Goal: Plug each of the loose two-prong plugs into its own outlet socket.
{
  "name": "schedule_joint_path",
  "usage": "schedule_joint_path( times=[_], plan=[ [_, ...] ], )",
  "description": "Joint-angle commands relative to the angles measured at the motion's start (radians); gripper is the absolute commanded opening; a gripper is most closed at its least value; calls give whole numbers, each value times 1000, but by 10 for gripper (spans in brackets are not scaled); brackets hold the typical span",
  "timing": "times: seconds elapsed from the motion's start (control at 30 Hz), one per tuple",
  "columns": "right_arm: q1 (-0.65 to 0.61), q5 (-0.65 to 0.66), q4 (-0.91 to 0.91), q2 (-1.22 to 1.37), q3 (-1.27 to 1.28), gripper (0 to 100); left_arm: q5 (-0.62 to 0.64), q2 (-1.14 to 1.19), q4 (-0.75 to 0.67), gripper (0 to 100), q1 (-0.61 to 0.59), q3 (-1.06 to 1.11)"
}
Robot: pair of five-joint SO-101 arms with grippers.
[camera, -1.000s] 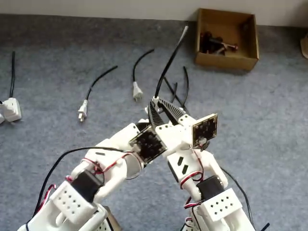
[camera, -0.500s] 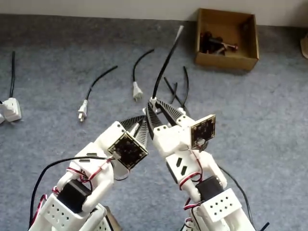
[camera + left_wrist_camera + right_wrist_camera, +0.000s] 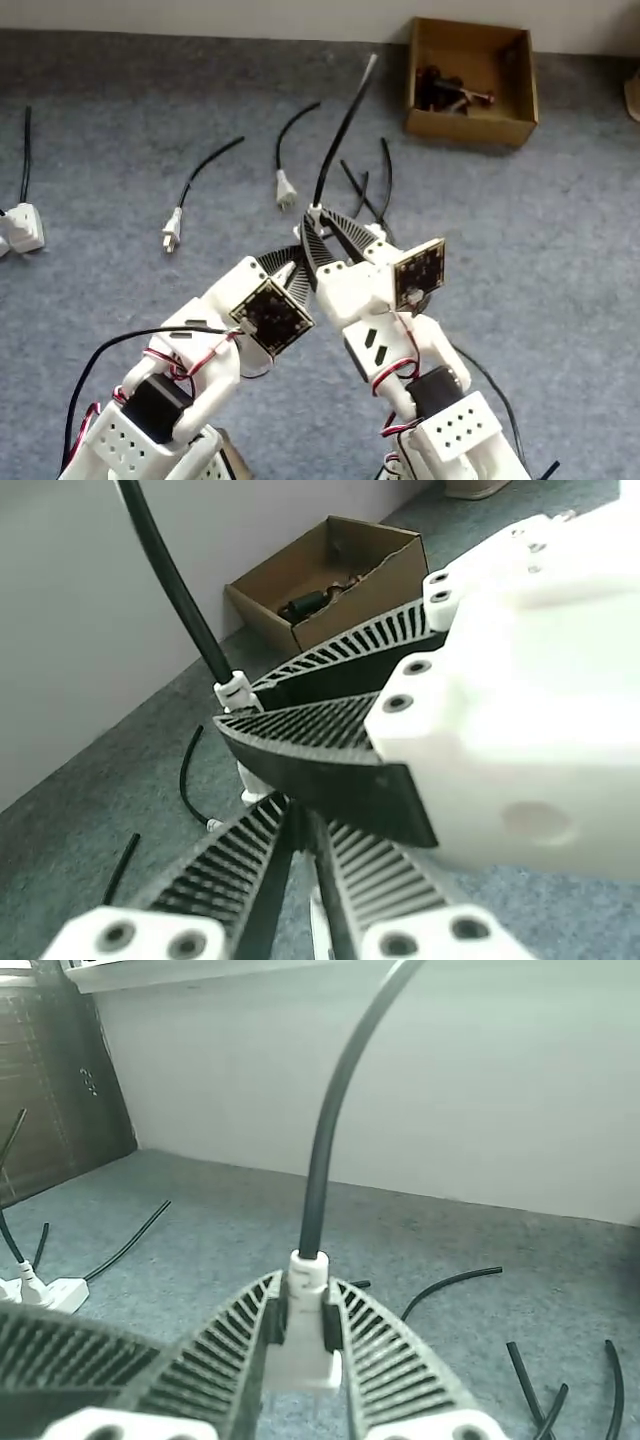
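My right gripper [image 3: 303, 1295] is shut on a white two-prong plug [image 3: 303, 1345], held above the carpet near mid-table [image 3: 318, 222]; its black cable [image 3: 345, 125] rises stiffly toward the far wall. My left gripper [image 3: 291, 264] sits shut just beside and below it, its ribbed fingertips [image 3: 285, 825] meeting under the right gripper's black fingers [image 3: 320, 745]. Two loose plugs with short cables lie farther out: one [image 3: 172, 231] to the left, one [image 3: 286, 190] nearer the middle. A white outlet socket [image 3: 22, 227] rests at the left edge, also visible as outlet socket [image 3: 57, 1293].
A cardboard box [image 3: 470, 80] holding dark parts stands at the back right. Several loose black cable pieces [image 3: 372, 185] lie behind the grippers. The grey carpet to the left and right of the arms is open.
My left arm drew back toward the lower left, away from the right gripper, then edged slightly forward again. The right gripper kept hold of the plug, and its cable top swung slightly left.
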Motion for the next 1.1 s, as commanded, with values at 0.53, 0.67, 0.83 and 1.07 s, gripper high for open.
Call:
schedule_joint_path(
  times=[0.53,0.67,0.83,1.07],
  plan=[
    [-36,9,-16,-21,-71,5,-5,16,-83,6,21,42],
    [-51,9,-15,-21,-74,5,-5,16,-103,6,19,42],
    [-53,9,-13,-22,-76,5,-5,16,-104,6,16,41],
    [-93,8,91,-61,-119,5,-3,16,-161,6,-73,41]
  ],
)
